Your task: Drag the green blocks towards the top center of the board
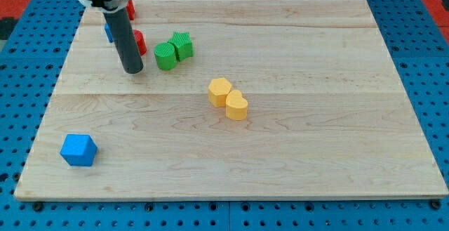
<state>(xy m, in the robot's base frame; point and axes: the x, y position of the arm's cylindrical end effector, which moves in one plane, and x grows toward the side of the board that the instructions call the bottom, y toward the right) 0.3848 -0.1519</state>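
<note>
Two green blocks touch each other in the upper left part of the wooden board (pixel 302 140). One is a round green block (pixel 165 56); the other is a green star-shaped block (pixel 182 45) just up and right of it. My tip (pixel 132 70) rests on the board a short way to the left of the round green block, apart from it.
A red block (pixel 139 42) sits right behind the rod, another red block (pixel 130 9) near the top edge, and a blue block (pixel 109 32) is mostly hidden by the rod. Two yellow blocks (pixel 219 91) (pixel 237 106) touch near the centre. A blue cube (pixel 78 150) lies at bottom left.
</note>
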